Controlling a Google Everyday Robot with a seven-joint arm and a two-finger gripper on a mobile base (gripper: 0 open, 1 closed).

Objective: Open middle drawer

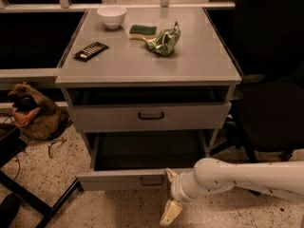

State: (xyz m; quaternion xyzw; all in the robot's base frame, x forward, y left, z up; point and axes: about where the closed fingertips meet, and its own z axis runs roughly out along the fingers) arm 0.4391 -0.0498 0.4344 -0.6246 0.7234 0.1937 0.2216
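Note:
The middle drawer (118, 180) is a low grey drawer with a small black loop handle (152, 180). It stands pulled well out from the cabinet, and its dark inside shows. My gripper (169, 194) is at the drawer's front panel, just right of the handle. Its cream fingers (170, 213) are spread apart, one by the panel's top edge and one pointing down toward the floor. It holds nothing. The taller top drawer (190, 117) with a larger handle is a little way out. The lowest drawer is hidden.
The cabinet top (190, 65) carries a white bowl (112, 16), a sponge (142, 31), a green chip bag (165, 42) and a black remote (91, 51). A brown bag (33, 113) lies on the floor at left. A black chair (270, 103) stands at right.

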